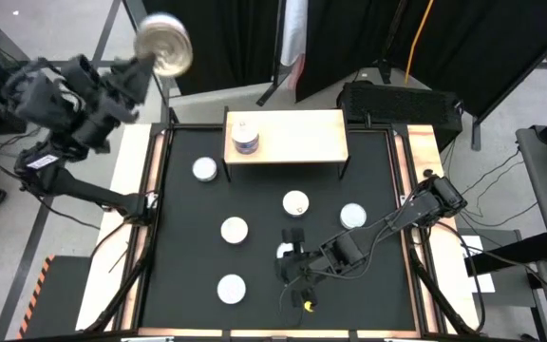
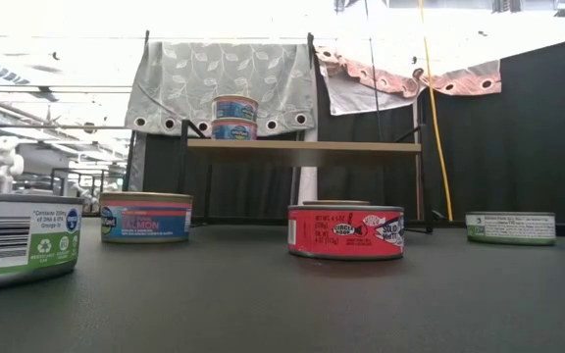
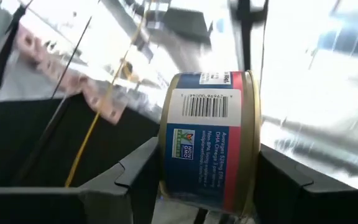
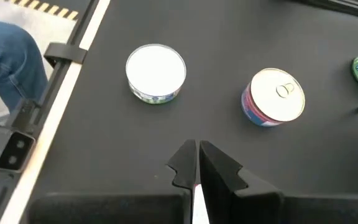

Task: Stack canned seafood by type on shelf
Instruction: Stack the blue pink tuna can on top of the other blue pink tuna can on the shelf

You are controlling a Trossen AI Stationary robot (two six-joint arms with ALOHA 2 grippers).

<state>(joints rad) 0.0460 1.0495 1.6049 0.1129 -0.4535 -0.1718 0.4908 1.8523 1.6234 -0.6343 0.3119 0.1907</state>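
Left gripper raised beyond the table's far-left corner, pinching a blue-red tin sideways. Right gripper pressed together, low over the mat. Shelf carries two stacked tins; six tins loose, one reading "SALMON"

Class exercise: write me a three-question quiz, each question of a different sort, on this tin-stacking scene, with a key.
1. True or false: the left end effector holds a blue-labelled tin raised off the table.
2. How many tins stand stacked on the shelf?
3. Multiple choice: the right end effector is A) gripping a red tin, B) shut and empty over the black mat, C) resting on the shelf.

Key: 1 true; 2 two; 3 B.
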